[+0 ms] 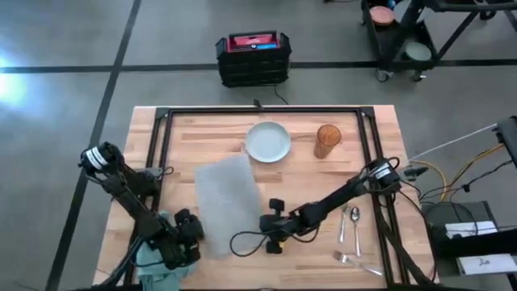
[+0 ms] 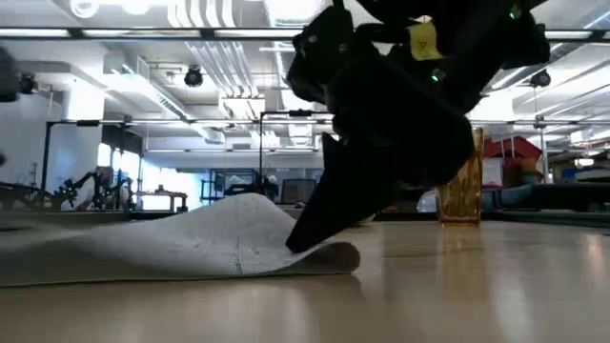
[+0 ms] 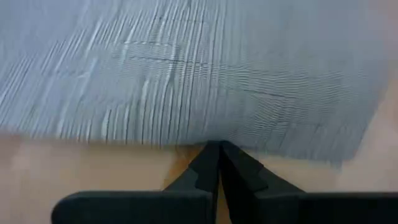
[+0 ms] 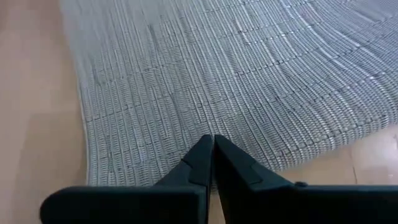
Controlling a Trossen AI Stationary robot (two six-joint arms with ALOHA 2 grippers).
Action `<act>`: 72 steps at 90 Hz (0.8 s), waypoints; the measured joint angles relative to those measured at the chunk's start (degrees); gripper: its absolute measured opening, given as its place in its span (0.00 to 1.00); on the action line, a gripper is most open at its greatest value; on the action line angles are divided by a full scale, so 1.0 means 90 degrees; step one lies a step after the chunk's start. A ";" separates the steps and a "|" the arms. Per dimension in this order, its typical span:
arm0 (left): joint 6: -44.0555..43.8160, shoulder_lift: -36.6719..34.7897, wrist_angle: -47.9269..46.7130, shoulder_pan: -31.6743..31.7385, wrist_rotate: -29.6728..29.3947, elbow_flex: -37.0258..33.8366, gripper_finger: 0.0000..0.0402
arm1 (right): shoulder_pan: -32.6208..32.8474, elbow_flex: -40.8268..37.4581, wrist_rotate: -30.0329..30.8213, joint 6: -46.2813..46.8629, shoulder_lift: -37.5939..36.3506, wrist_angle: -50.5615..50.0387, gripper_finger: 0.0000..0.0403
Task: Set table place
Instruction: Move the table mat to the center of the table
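One grey placemat (image 1: pixel 228 204) lay slanted mid-worktop (image 1: pixel 388 129), its near edge lifted in a hump. The left gripper (image 3: pixel 217 149) and right gripper (image 4: pixel 212 142) each had fingertips at that near edge, at opposite corners. Behind stood one plate (image 1: pixel 267 141) and one amber glass (image 1: pixel 327 140); bare wood lay between. Cutlery (image 1: pixel 349 234) rested right, a teal napkin (image 1: pixel 153 259) left.

— What is being shown beyond the work area?

— A grey concrete floor (image 1: pixel 65 48) is being crossed by dark lines, and a black crate (image 1: pixel 253 58) is being kept at upper centre. A wheeled cart (image 1: pixel 408 36) is being parked at upper right.

— And lighting?

— Long ceiling lights (image 2: pixel 205 14) are being reflected across the upper low view.
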 joint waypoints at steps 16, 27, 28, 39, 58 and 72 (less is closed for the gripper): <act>0.0524 0.0001 0.0185 0.0109 -0.0295 0.0098 0.00 | 0.0038 0.0077 0.0018 -0.0010 0.0103 0.0000 0.01; 0.1058 -0.0011 0.0159 0.0221 -0.0682 0.0408 0.00 | 0.0038 0.0076 -0.0004 -0.0081 0.0064 0.0011 0.01; 0.1124 -0.0012 0.0162 0.0235 -0.0718 0.0444 0.00 | 0.0038 0.0076 -0.0006 -0.0083 0.0064 0.0019 0.01; 0.1963 -0.0007 0.0219 0.0499 -0.1283 0.0757 0.00 | 0.0041 0.0059 -0.0043 -0.0167 0.0075 0.0184 0.01; 0.3219 0.0416 0.0684 0.1436 -0.1242 0.0784 0.00 | 0.0048 0.0136 -0.0110 -0.0277 0.0100 0.0197 0.01; 0.3693 0.0590 0.1278 0.1860 -0.1226 0.0782 0.00 | 0.0053 0.0474 -0.0120 -0.0348 -0.0162 -0.0799 0.01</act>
